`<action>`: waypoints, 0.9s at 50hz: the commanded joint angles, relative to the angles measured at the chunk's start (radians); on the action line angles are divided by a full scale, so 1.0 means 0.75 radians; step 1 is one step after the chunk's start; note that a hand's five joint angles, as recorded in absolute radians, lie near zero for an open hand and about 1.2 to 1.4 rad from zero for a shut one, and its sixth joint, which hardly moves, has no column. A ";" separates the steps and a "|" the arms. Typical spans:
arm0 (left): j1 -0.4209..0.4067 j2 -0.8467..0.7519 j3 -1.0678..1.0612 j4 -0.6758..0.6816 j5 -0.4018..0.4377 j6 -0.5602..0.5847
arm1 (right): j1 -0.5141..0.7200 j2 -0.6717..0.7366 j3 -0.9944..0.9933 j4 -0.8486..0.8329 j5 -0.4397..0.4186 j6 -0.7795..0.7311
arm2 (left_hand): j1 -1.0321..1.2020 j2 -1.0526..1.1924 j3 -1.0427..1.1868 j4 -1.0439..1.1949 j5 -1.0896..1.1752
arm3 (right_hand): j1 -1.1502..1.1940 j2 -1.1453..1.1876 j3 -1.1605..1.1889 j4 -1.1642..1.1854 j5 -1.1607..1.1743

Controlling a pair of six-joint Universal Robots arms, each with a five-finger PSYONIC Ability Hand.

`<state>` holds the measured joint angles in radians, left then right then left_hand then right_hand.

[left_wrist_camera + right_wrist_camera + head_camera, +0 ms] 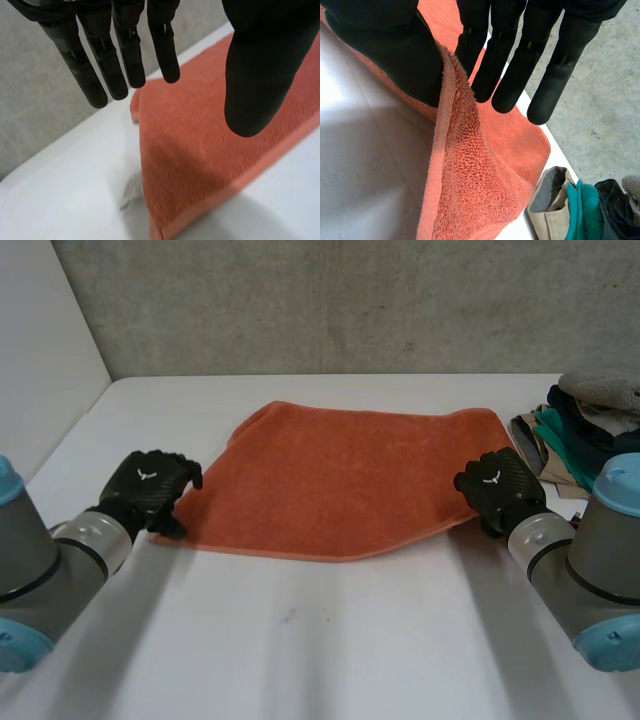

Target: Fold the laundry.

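Towel point(340, 480) is lying spread on worktop point(300, 640); your right hand point(497, 490) is pinching its edge for the fold, left hand point(150, 490) is hovering open nr the corner.

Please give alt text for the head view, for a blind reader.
An orange towel lies spread on a white table, the left hand at its near left corner, the right hand at its near right corner. A pile of clothes sits further right.
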<state>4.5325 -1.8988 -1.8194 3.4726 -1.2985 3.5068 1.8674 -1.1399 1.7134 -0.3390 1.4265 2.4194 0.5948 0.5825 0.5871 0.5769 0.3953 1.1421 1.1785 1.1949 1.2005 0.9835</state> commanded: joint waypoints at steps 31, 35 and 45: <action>0.048 -0.395 0.243 0.052 -0.046 0.372 | -0.003 0.006 0.004 0.000 0.000 0.000 | 0.513 0.529 0.523 0.537 0.546 | 0.339 0.290 0.269 0.261 0.318; 0.046 -0.420 0.286 0.054 -0.044 0.370 | -0.003 0.006 0.004 0.000 0.002 0.000 | 0.907 0.924 0.918 0.931 0.941 | 0.339 0.290 0.269 0.261 0.318; 0.042 -0.448 0.352 0.090 -0.056 0.370 | 0.001 0.000 0.002 0.002 0.012 -0.002 | 1.069 1.085 1.079 1.093 1.102 | 0.339 0.290 0.269 0.261 0.318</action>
<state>4.5664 -2.2289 -1.5799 3.5273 -1.3320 3.7845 1.8656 -1.1371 1.7165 -0.3390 1.4296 2.4191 1.1495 1.1945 1.1894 1.1971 0.9771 1.1421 1.1785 1.1949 1.2005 0.9835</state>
